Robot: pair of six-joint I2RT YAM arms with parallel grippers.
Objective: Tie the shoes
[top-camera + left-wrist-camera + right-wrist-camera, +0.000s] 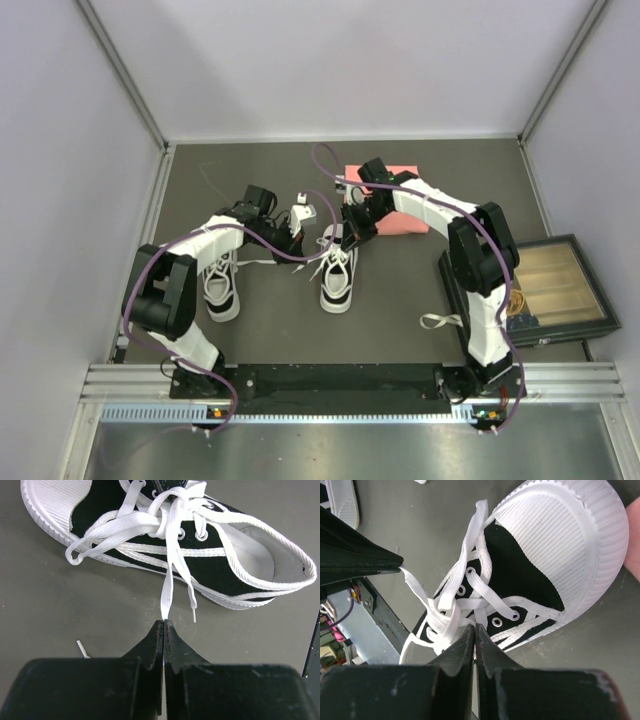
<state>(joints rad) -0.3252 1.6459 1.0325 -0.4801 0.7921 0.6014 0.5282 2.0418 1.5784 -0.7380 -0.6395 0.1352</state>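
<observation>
Two white sneakers with black side panels lie on the dark mat: one (219,286) under the left arm, one (338,277) in the middle. Both grippers work at the middle shoe (200,560). My left gripper (164,623) is shut on a white lace strand (169,580) that runs taut from its tips up to the crossed laces. My right gripper (474,628) is shut on a lace (451,626) right at the crossing, above the eyelets, with the white toe cap (570,540) beyond. The left gripper's fingers (365,562) show in the right wrist view, pinching the lace.
A pink pad (405,205) lies behind the right gripper. A dark framed tray (562,290) stands at the right edge. A short white strap (438,321) lies by the right arm's base. A loose lace tip (82,650) lies on the mat.
</observation>
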